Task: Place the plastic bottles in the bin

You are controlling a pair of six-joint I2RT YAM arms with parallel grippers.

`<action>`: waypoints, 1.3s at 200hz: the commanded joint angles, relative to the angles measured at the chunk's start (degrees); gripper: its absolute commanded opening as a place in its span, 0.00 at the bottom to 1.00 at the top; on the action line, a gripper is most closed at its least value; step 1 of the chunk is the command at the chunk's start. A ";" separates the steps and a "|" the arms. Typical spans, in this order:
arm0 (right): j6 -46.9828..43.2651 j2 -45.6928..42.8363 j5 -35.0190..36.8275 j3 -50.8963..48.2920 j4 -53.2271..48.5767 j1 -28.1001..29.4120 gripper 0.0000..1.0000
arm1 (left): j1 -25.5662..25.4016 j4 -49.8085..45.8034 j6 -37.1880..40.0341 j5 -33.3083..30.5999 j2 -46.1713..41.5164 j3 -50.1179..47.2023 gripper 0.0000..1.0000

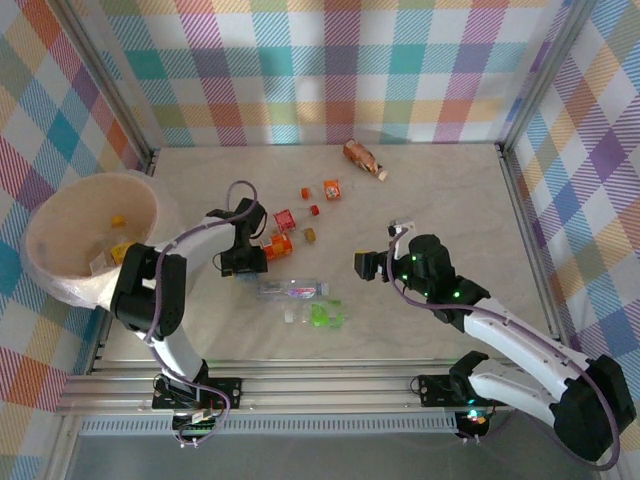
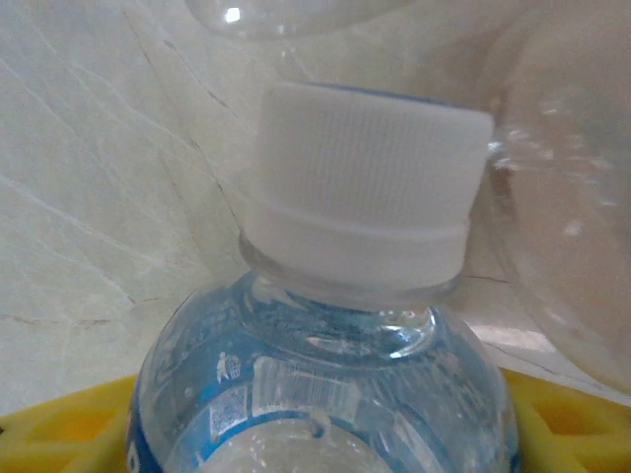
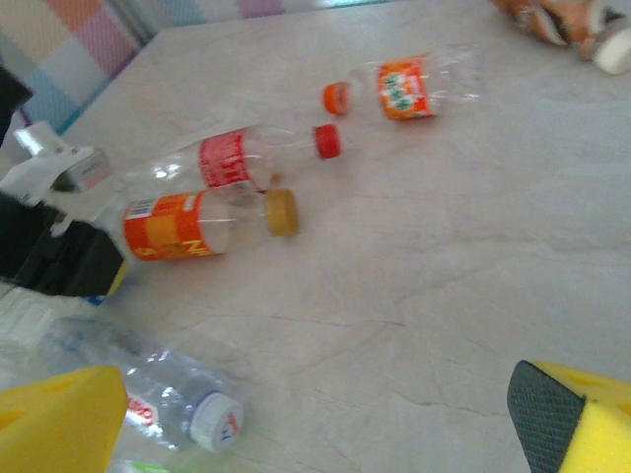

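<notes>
Blue-label bottle [image 2: 325, 404] sits lower centre between yellow fingers [image 2: 59, 439] of my left gripper [image 2: 315, 443] — clamped or not, can't tell — straddled so I can haul it to the bin [image 1: 62, 228].

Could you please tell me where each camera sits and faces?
Top external: above and behind the bases, looking down on table, bin, left arm and right arm.
Left wrist: on the left arm, close on the white cap of a blue-labelled bottle; yellow jaws below.
Right wrist: on the right arm, facing far-left over loose bottles; yellow jaws in lower corners.
Shared: top external and right wrist show the orange-labelled bottle.
</notes>
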 commanded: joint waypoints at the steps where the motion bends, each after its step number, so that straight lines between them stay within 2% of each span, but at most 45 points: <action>1: -3.42 1.72 -10.13 1.64 6.93 0.10 1.00 | 0.44 1.00 2.28 0.90 -7.31 0.37 0.61; 52: -6.92 7.86 -17.79 4.62 17.11 1.66 1.00 | 0.53 1.89 2.93 6.58 -18.40 2.70 0.60; 77: -9.61 11.39 -20.02 7.43 20.67 3.77 1.00 | 0.62 6.25 0.79 11.76 -23.61 4.47 0.58; 94: -10.00 13.68 -20.70 8.96 23.86 4.71 1.00 | 0.70 9.14 -0.97 11.50 -26.23 5.89 0.58; 129: -8.82 17.25 -20.87 13.24 26.42 5.13 1.00 | 0.79 10.46 -1.75 4.41 -29.34 12.53 0.58; 162: -8.29 17.72 -20.58 14.39 27.82 5.13 1.00 | 1.06 11.02 2.78 -3.43 -31.85 19.22 0.56; 207: -8.16 16.19 -20.69 14.67 24.80 5.13 1.00 | 2.07 11.58 11.26 -24.02 -33.81 25.10 0.54; 242: -8.55 15.82 -20.67 15.17 22.59 5.08 1.00 | 7.27 11.21 15.58 -33.51 -33.00 29.02 0.53; 249: -8.55 15.90 -20.66 15.34 22.23 5.11 1.00 | 9.12 10.73 15.69 -33.81 -32.80 29.43 0.53; 260: -8.53 15.96 -20.56 15.65 21.77 5.13 1.00 | 13.24 9.46 14.58 -30.93 -32.65 29.75 0.53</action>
